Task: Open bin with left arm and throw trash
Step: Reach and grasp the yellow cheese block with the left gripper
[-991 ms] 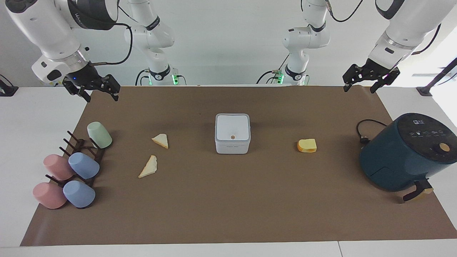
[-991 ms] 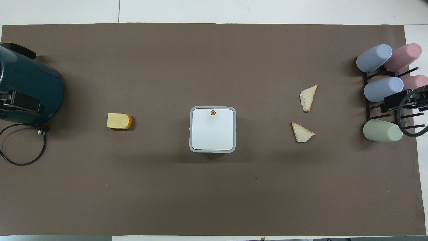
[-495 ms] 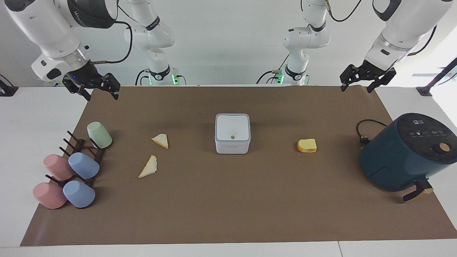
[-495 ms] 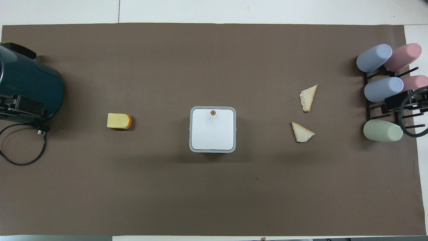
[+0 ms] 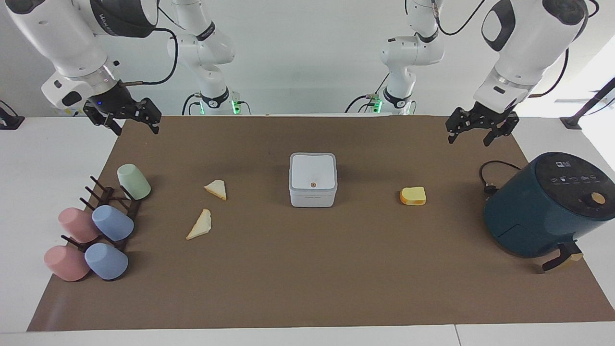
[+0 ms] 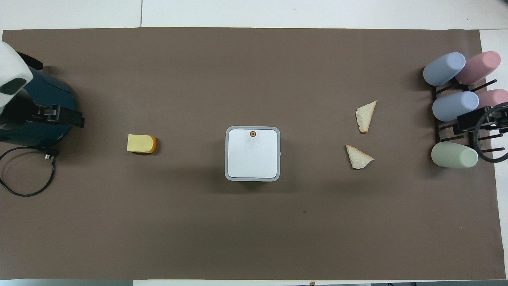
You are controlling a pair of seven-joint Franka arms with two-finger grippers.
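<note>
The white cube bin [image 5: 313,180] [image 6: 253,153] stands mid-mat with its lid down flat. Trash lies on the mat around it. Two bread triangles [image 5: 215,189] [image 5: 200,225] [image 6: 358,157] [image 6: 366,115] lie toward the right arm's end. A yellow-orange slice [image 5: 413,196] [image 6: 141,143] lies toward the left arm's end. My left gripper [image 5: 469,136] [image 6: 59,115] hangs open and empty over the mat's edge by the air fryer. My right gripper [image 5: 136,126] [image 6: 482,123] hangs open and empty over the mat's corner by the cup rack.
A dark-teal air fryer [image 5: 547,206] [image 6: 35,99] with its cable [image 5: 490,175] sits at the left arm's end. A dark rack [image 5: 113,202] holding several pastel cups [image 5: 112,222] [image 6: 454,106] sits at the right arm's end. A brown mat [image 5: 307,278] covers the table.
My left gripper has come down and moved in from the table's end toward the mat, now showing over the air fryer from overhead. The right gripper stayed still. Bin and trash are unmoved.
</note>
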